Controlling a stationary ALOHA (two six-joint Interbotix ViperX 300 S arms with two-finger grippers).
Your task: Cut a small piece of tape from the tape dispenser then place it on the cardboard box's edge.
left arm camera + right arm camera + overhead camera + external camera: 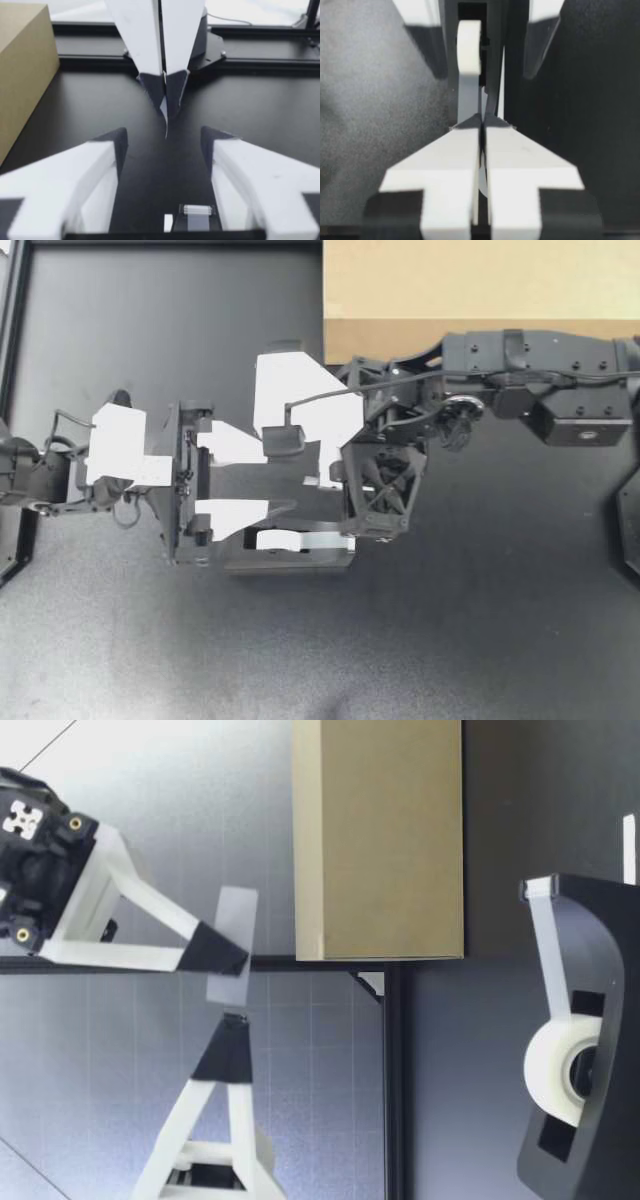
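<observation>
Dark desk (pixel 480 640) lies under everything. Nearest the low camera stands the black tape dispenser (pixel 595 960), with a strip drawn from its white roll (pixel 553 1068) to its tip. From above the dispenser is mostly in view beside my arms, and my right wrist view shows the roll ahead of my pressed fingers.

Beyond and above the dispenser, my right end effector (pixel 283 440) is pressed together on a small piece of tape (pixel 231 942), which sticks out past the tips. Only the low view shows the piece broadside, as a pale flap. My left wrist view catches it edge-on, as a thin sliver.

My left end effector (pixel 250 478) is spread, and the tape sits just ahead of the gap between its fingers.

Farthest back, the cardboard box (pixel 470 290) rests on the desk, well apart from the tape.
</observation>
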